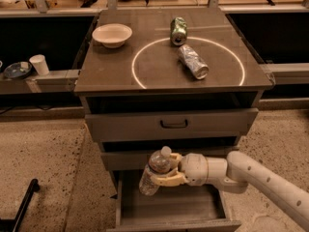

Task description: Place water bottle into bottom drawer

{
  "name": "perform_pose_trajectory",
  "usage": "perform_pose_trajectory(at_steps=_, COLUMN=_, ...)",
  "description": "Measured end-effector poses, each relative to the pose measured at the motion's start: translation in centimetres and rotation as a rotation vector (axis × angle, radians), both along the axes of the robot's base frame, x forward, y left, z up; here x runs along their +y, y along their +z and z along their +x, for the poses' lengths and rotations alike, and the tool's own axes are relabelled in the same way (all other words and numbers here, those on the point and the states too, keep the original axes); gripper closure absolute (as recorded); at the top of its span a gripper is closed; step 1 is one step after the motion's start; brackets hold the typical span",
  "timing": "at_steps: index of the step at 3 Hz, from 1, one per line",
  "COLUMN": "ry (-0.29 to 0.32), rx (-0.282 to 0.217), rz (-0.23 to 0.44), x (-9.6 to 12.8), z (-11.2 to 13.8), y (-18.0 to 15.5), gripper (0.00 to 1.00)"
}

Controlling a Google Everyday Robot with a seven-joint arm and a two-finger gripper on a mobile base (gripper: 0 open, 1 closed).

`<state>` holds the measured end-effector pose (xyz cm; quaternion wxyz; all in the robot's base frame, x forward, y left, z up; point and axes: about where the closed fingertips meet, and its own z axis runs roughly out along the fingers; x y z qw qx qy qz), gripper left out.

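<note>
The water bottle [154,172] is clear with a white cap and stands nearly upright, tilted slightly, in my gripper [166,174]. The gripper is shut on the water bottle and holds it above the front left part of the open bottom drawer [183,208]. The drawer is pulled out and its flat inside shows bare. My white arm [256,178] reaches in from the lower right.
On the cabinet top [111,66] lie a white bowl [112,35], a green can [178,30] and a crushed silver can [192,61]. The two upper drawers are closed; the top one has a black handle [174,124]. A white cup [39,64] stands on a ledge at left.
</note>
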<state>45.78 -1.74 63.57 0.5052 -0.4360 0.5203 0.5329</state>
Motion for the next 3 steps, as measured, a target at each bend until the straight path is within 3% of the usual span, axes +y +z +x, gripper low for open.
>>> perform_pose_trajectory(at_steps=1, ry=0.066, rx=0.062, rz=-0.030, x=1.4, z=-0.5, y=-4.8, gripper=1.00)
perform_pose_trajectory(at_steps=2, ry=0.081, rx=0.083, rz=-0.040, x=1.9, z=-0.6, y=-5.2, gripper=1.00)
perform_pose_trajectory(at_steps=3, ry=0.013, rx=0.071, rz=-0.049, x=1.8, z=0.3, y=-7.1, gripper=1.00)
